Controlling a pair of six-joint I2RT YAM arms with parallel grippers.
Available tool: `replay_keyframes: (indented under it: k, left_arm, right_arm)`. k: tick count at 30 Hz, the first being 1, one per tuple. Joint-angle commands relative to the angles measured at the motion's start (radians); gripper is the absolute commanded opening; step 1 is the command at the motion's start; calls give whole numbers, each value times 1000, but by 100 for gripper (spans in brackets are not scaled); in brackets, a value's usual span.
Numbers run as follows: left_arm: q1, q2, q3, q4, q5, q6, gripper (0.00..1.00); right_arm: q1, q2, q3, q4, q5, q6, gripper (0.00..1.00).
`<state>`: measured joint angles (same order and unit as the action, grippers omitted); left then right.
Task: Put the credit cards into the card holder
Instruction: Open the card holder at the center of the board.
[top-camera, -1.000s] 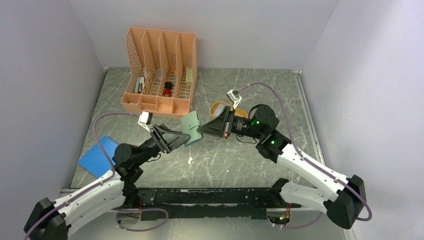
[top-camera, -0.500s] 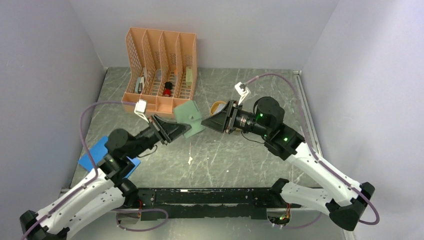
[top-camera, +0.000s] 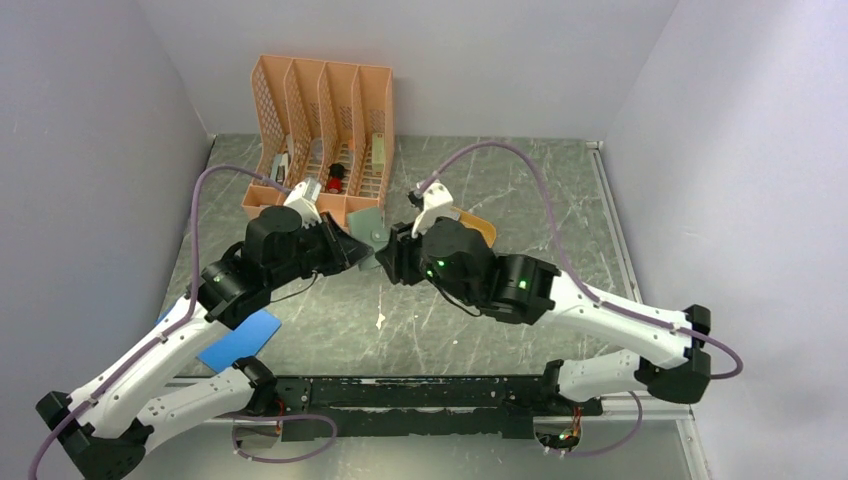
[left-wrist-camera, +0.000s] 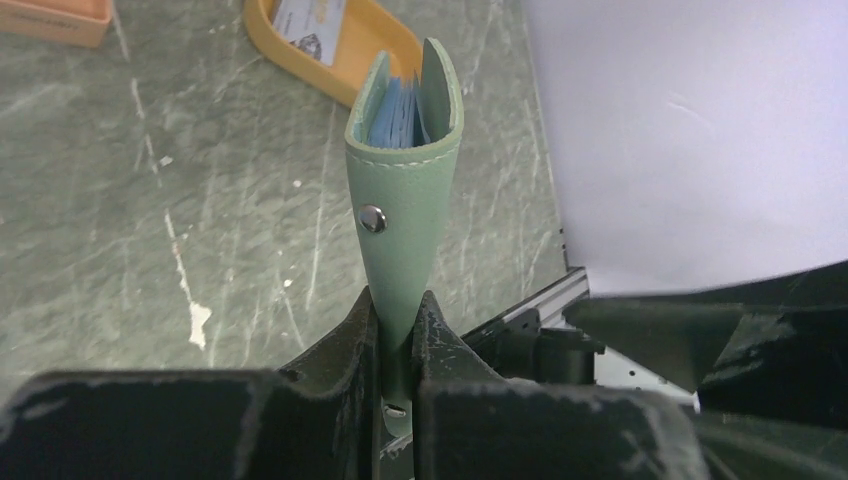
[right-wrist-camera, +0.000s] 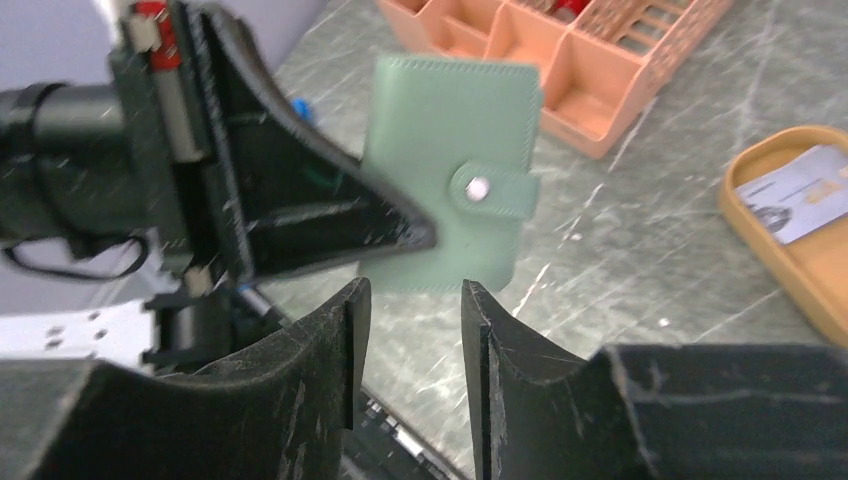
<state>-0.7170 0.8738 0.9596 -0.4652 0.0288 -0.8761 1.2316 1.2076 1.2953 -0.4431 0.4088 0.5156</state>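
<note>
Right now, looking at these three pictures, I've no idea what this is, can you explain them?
Two robot arms are bolted to a table. One picture looks down from above; the other two come from cameras on the wrists. The left end effector is shut on a green wallet, held off the table. The right end effector is open and empty, just in front of the wallet. On the table: an orange tray with a card in it, a peach desk organiser and a blue sheet.

File rack (top-camera: 268, 100): I see it just beyond the left gripper (top-camera: 362, 250).
Orange tray (top-camera: 480, 229): to the right of it.
Blue sheet (top-camera: 238, 341): well in front of it.
</note>
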Motion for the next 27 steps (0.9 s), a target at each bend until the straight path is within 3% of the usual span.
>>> replay_keyframes:
  k: [1, 15, 27]
  left_arm:
    - [-5, -18, 79, -77, -27, 40, 5]
    - [-4, -24, 74, -76, -27, 51, 5]
    - [-4, -37, 80, -73, -27, 58, 5]
  right_arm:
    - [9, 79, 94, -32, 197, -78, 43]
    - [9, 235, 216, -53, 200, -82, 44]
    - [9, 365, 333, -208, 277, -58, 38]
